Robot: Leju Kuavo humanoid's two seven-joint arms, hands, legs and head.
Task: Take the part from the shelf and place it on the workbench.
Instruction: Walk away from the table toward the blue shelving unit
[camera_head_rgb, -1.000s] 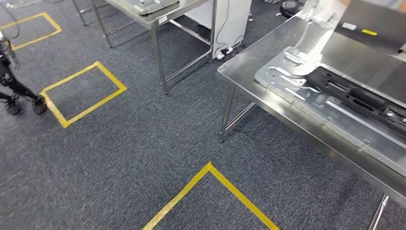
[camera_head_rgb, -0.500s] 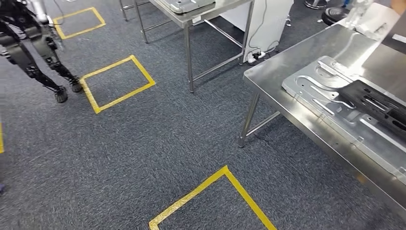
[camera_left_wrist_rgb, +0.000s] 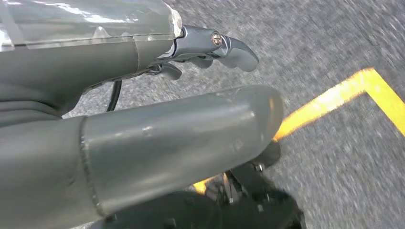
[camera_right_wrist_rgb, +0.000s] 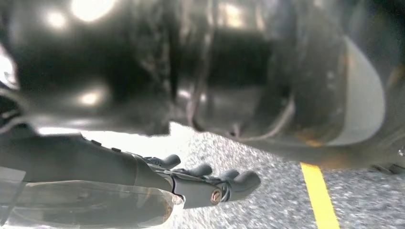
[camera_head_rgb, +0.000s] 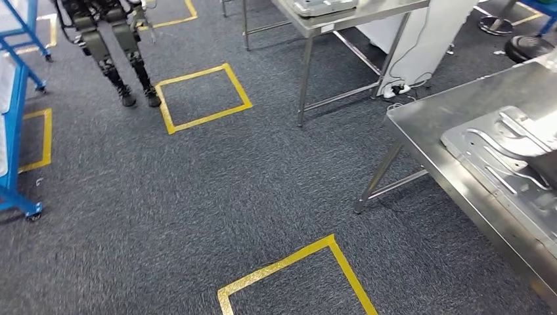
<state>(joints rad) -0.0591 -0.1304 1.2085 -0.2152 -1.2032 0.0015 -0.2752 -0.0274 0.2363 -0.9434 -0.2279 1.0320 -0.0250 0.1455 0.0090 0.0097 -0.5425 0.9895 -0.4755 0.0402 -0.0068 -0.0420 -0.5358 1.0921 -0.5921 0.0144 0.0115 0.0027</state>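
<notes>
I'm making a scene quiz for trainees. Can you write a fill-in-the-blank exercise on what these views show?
1. The squares marked on the grey carpet are outlined in ____ tape.
2. The stamped silver metal plate lies on a ____ steel workbench.
3. Beside the blue-framed wheeled cart, another dark humanoid robot stands on two ____.
4. The robot's left hand hangs over the carpet holding ____.

Missing words: yellow; stainless; legs; nothing

Dark grey speckled carpet (camera_head_rgb: 217, 197) — yellow tape squares (camera_head_rgb: 202, 96) — silver workbench (camera_head_rgb: 453, 118), blue rack (camera_head_rgb: 13, 118).
</notes>
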